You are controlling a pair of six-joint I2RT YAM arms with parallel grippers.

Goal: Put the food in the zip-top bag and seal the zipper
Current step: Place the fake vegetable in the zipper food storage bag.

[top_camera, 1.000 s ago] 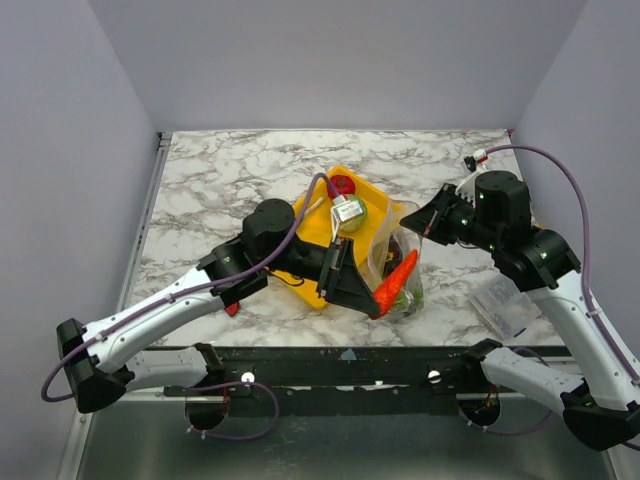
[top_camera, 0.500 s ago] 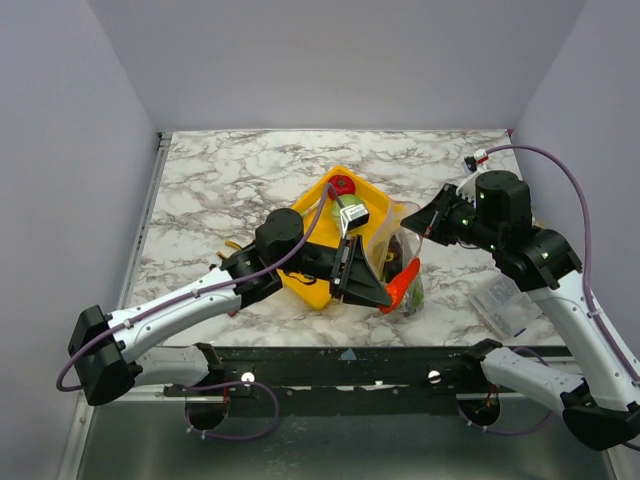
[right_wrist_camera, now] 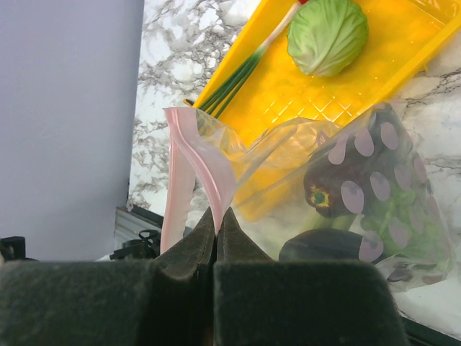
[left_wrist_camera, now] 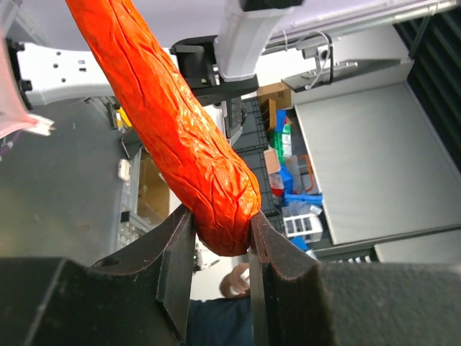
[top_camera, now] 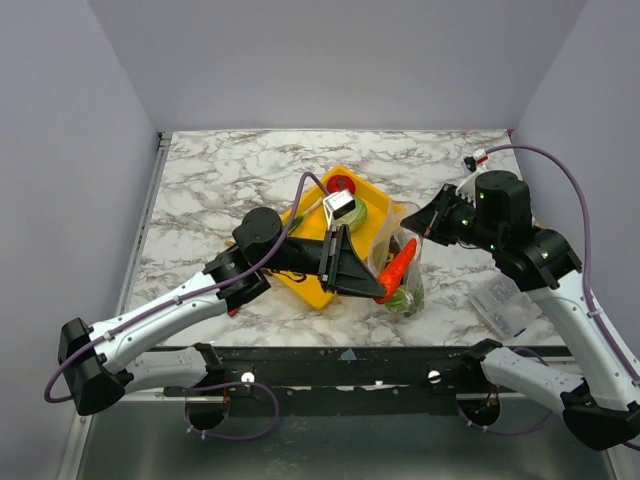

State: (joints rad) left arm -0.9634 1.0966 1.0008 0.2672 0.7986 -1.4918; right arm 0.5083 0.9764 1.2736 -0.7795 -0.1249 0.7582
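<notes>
- Seen from above, a marbled worktop (top_camera: pixel 220 180) carries a yellow tray (top_camera: pixel 305 285) near its middle, with two robot arms reaching in from the near edge.
- The left jaws are clamped on the blunt lower end of a red chili (left_wrist_camera: pixel 180 122). One finger presses each side of it.
- The chili (top_camera: pixel 397 270) is held on a slant, its tip pointing up and away, at the mouth of the zip-top bag (top_camera: pixel 390 245).
- The bag lies just right of the tray, its near end on the worktop and part of it overlapping the tray's edge.
- The right jaws are closed tight on the zipper (right_wrist_camera: pixel 180 166), a pale pink strip along the bag's mouth, and hold that edge up off the worktop.
- Inside the bag (right_wrist_camera: pixel 403 166) are a purple eggplant (right_wrist_camera: pixel 338 184), a second dark vegetable (right_wrist_camera: pixel 317 245) below it, and something green that is too blurred to name.
- On the tray (right_wrist_camera: pixel 346 94) sit a green cabbage (right_wrist_camera: pixel 328 32) and thin green onions (right_wrist_camera: pixel 238 79) beside it.
- A red tomato (top_camera: pixel 342 184) sits at the tray's far corner.
- A smaller clear packet (top_camera: pixel 505 300) lies well apart on the right.
</notes>
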